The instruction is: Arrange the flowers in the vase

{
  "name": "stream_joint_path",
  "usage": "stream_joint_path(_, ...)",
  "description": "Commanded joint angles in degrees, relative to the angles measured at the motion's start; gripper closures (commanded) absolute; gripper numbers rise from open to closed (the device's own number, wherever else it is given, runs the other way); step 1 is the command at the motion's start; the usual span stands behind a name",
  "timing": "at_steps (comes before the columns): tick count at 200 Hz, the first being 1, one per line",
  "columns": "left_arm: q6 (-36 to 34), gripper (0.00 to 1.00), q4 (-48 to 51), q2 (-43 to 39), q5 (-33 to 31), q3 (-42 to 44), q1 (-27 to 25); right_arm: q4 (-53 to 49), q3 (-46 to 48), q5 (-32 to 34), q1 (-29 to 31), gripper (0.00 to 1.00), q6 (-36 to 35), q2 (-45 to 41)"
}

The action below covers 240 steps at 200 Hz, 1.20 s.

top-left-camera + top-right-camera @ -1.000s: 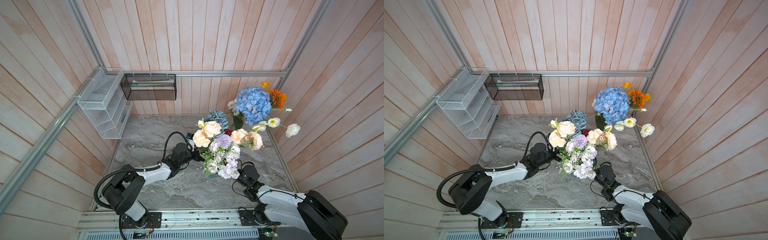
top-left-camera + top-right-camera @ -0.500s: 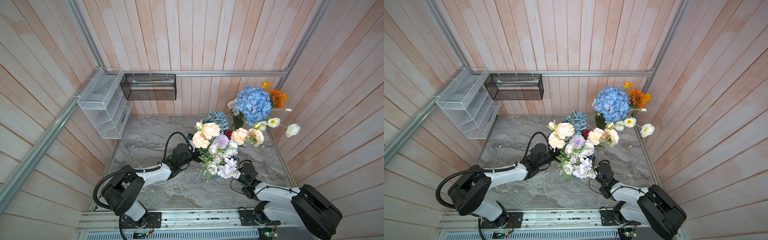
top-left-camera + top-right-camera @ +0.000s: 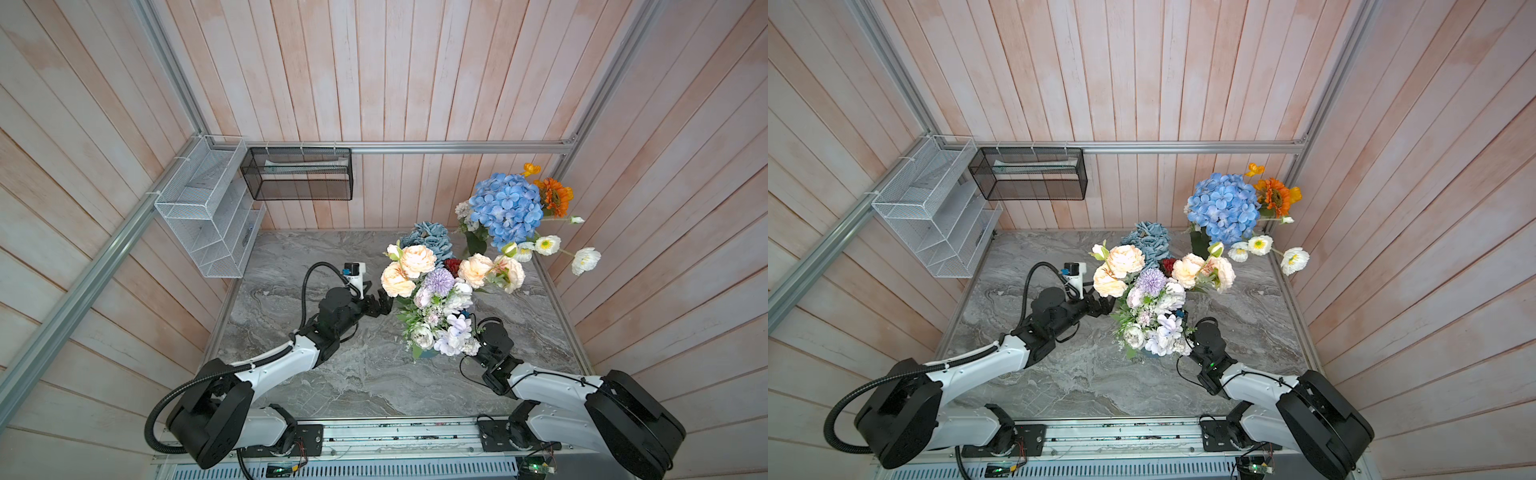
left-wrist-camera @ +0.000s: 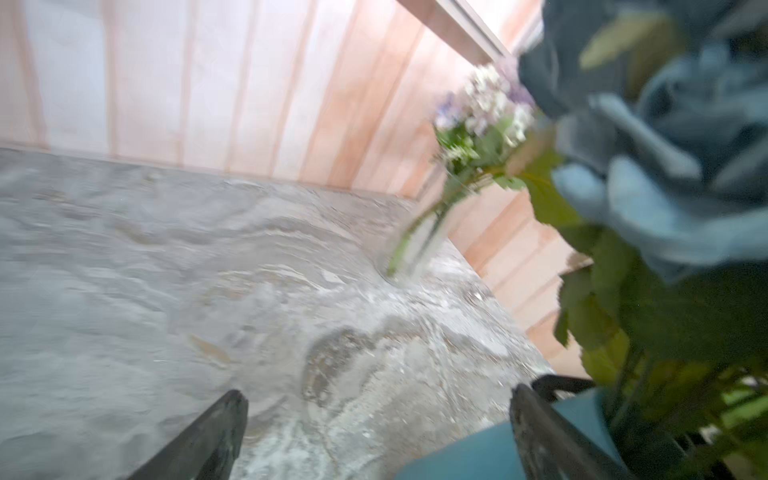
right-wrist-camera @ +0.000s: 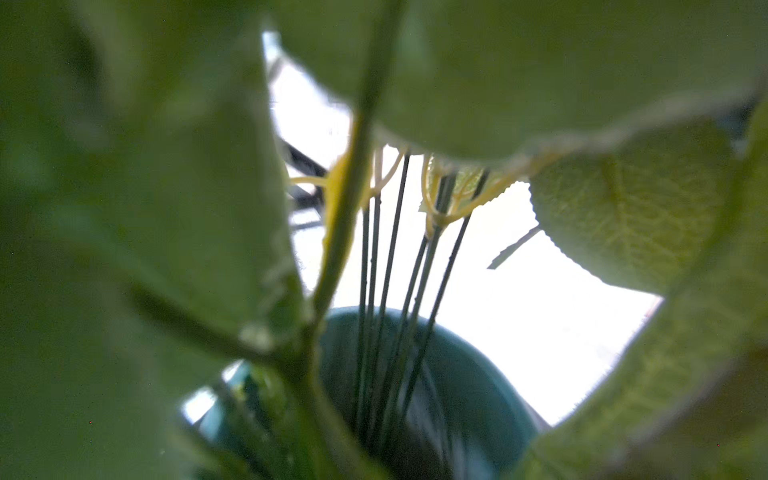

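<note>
Arranging seemed nearly done: flowers (image 3: pixel 436 299) filled the vase (image 5: pixel 457 374), my left claw (image 4: pixel 376 399) gaped wide, right claw's grip untellable among leaves, needing gentle retreat.

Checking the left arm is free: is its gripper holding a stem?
No, the left gripper stands open, with no stem between its jaws.

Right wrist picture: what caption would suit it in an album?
Peering between blurred green leaves at thin dark stems standing in a teal vase.
</note>
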<state>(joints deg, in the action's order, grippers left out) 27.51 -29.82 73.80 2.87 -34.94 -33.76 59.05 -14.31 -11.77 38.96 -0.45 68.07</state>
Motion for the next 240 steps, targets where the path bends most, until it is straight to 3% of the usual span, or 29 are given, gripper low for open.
stream_joint_path(1, 0.4, 0.0, 2.9, -5.4, -6.0, 3.3, 3.4, 4.0, -5.5, -3.7, 0.5, 0.71, 0.3, -1.1)
stream_joint_path(35, 1.3, 0.0, 5.2, -13.6, -8.8, 8.7, 7.9, 5.6, -11.0, -6.0, 0.9, 0.75, -0.4, 2.1)
stream_joint_path(77, 2.4, 0.0, 6.2, -19.7, -10.8, 12.9, 9.5, 8.7, -19.8, -7.6, 0.9, 0.77, -1.9, 11.3)
stream_joint_path(153, 2.4, 0.0, 9.0, -23.7, -10.4, 14.6, 10.5, 23.1, -43.1, -8.3, -0.8, 0.81, -0.1, 37.1)
stream_joint_path(209, 2.6, 0.0, 10.3, -25.5, -9.7, 15.7, 11.0, 21.6, -64.4, -9.9, -3.4, 0.78, 1.4, 54.2)
stream_joint_path(240, 2.2, 0.0, 10.6, -25.8, -9.4, 15.7, 11.3, 18.7, -71.7, -10.3, -3.7, 0.78, 0.8, 60.0)
